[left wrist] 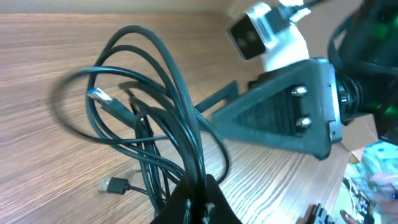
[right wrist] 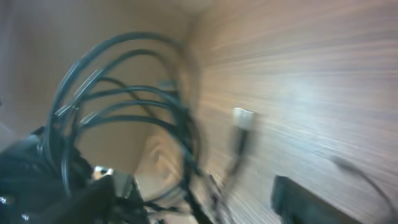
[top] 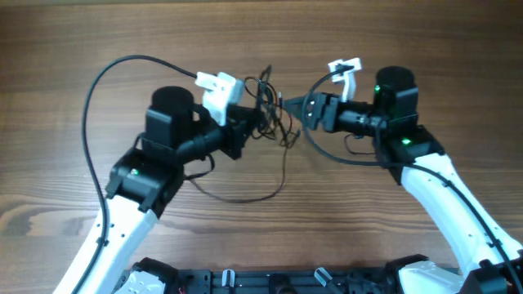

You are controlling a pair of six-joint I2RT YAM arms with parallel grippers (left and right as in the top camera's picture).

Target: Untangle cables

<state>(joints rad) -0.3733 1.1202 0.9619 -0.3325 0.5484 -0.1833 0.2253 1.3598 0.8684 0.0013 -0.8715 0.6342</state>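
Nearest the left wrist camera, the left gripper (left wrist: pixel 198 188) stood with its jaws pressed together on the cables (left wrist: pixel 163 93), pinching several strands at one point; from that pinch the thin dark cords fanned upward in overlapping loops above the table (left wrist: pixel 37 162); a USB plug (left wrist: pixel 113 185) hung in the air just beside the lower strands; a blue-tipped plug (left wrist: pixel 99 95) showed within the loops; beyond them the right gripper (left wrist: pixel 205 112) pointed its tip at the bundle, close to the strands, though contact could not be told; a white wrist camera (left wrist: pixel 264 34) sat above its dark triangular body.

Seen from the right wrist, under heavy blur, the jaws of the right gripper stood wide apart, nothing clamped between them so far as the blur allowed; the loops blocked much of the view ahead; a pale plug (right wrist: pixel 242 117) hung in the air beside them.

From overhead, the left arm (top: pixel 147 175) rose from the lower left edge and turned its wrist rightward toward mid-table; the right arm (top: pixel 433 175) rose from the lower right and reached leftward; the two grippers faced each other, near, with the tangle between them; one slack loop trailed across the wood below them; a thick black arm cable (top: pixel 94 106) arched around the left arm's outer side.
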